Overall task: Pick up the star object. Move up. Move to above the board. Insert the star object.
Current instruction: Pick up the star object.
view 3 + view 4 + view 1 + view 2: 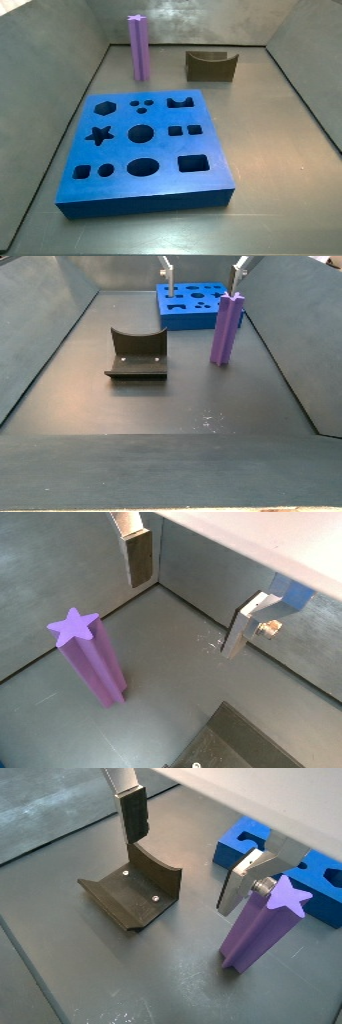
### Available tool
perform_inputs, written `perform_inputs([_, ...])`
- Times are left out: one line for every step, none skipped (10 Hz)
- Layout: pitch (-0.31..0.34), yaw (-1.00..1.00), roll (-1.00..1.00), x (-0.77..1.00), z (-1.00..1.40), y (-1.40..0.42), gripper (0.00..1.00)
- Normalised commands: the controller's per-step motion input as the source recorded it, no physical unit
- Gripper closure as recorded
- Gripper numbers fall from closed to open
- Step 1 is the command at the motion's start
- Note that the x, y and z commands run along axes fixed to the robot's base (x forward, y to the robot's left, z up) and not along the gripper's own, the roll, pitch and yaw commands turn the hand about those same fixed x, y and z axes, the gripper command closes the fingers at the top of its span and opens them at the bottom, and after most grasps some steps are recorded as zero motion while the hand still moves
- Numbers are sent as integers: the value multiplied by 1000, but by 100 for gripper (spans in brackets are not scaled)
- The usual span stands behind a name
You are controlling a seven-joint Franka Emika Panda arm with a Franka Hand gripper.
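The star object (138, 47) is a tall purple post standing upright on the floor beyond the board's far end. It also shows in both wrist views (87, 657) (267, 918) and in a side view (227, 328). The board (147, 150) is a thick blue block with shaped holes, also seen in a side view (191, 306) and a wrist view (251, 843). My gripper (203, 268) is open and empty, high above the floor. In one wrist view (191, 592) (187, 848) the post stands outside the gap, just beside one finger (245, 880).
The dark fixture (138, 356), a curved bracket on a base plate, stands on the floor near the post and shows below my gripper in a wrist view (134, 893). Grey walls (80, 90) enclose the floor on all sides.
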Motion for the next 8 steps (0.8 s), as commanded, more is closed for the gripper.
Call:
perform_inputs([0, 0, 7, 0, 0, 0, 0])
perform_inputs([46, -120, 23, -160, 169, -54, 0])
perform_inputs([0, -129, 0, -429, 189, -117, 0])
perform_inputs([0, 0, -4, 0, 0, 17, 0])
perform_inputs([0, 0, 0, -77, 0, 0, 0])
perform_inputs([-33, 0, 71, -631, 49, -246, 0])
perform_inputs([-4, 0, 179, -574, 306, -374, 0])
perform_inputs([-34, 0, 196, -534, 126, -449, 0])
